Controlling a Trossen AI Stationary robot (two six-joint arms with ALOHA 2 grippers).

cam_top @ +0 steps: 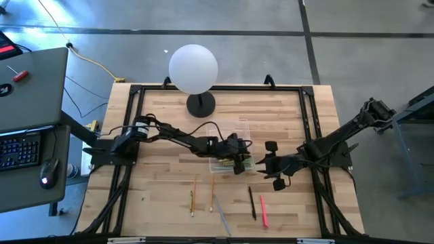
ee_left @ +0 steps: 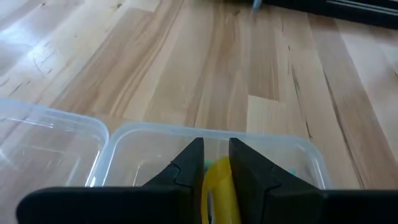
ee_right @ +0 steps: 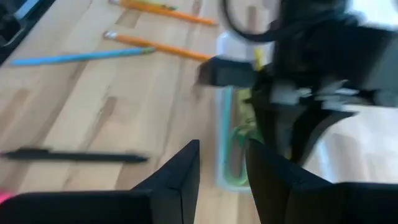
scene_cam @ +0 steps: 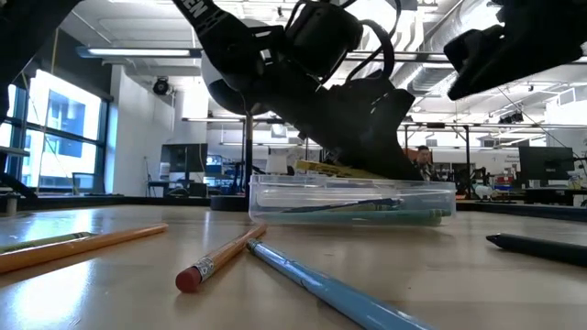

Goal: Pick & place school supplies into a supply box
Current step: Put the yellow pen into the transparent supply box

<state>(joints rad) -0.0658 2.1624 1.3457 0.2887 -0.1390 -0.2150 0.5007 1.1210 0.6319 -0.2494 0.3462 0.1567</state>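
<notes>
Clear plastic supply box holds thin pens.

supply box contents smeared behind clear wall, items indistinguishable (left arm hides its top); blue pencil cut off at frame bottom.

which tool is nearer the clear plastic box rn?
Left. The left tool is right over the clear rectangular plastic box, holding a yellow pencil; the right tool sits beside it.
</notes>
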